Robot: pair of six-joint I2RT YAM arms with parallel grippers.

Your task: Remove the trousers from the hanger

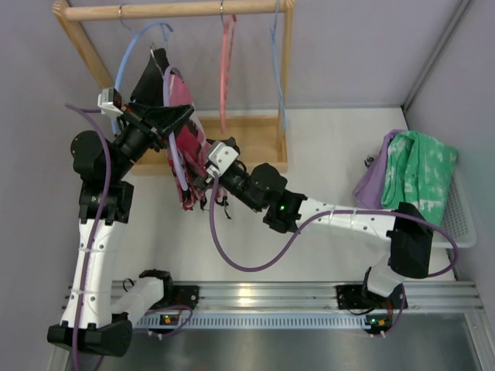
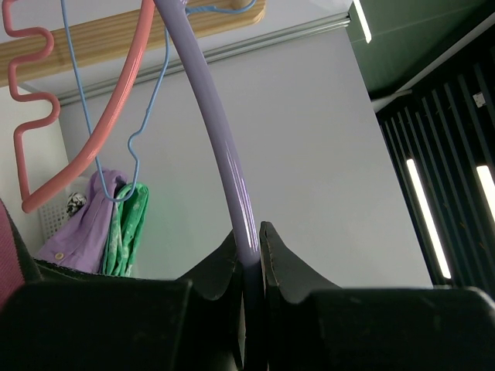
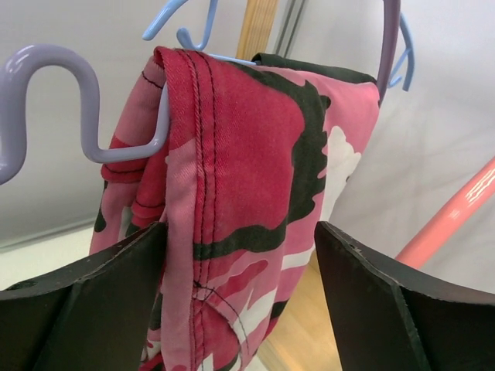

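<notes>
The magenta-pink print trousers [image 1: 186, 151] hang draped over the lilac hanger [image 1: 176, 166] by the wooden rack. My left gripper [image 1: 172, 117] is shut on the hanger's smooth lilac bar [image 2: 220, 139], which runs up from between its jaws [image 2: 253, 239]. My right gripper [image 1: 198, 176] is open, its fingers [image 3: 100, 294] standing either side of the trousers [image 3: 255, 154] without closing on them. The cloth folds over the hanger's wavy lower bar [image 3: 85, 100]. A plain black part of the trousers hangs just behind.
The wooden rack's rail [image 1: 178, 9] carries a salmon-pink hanger [image 1: 227, 62] and light-blue hangers [image 1: 276, 54]. Its base board [image 1: 255, 135] lies under them. A white basket [image 1: 456, 212] at right holds green-and-white cloth [image 1: 418, 174] and purple cloth [image 1: 375, 185].
</notes>
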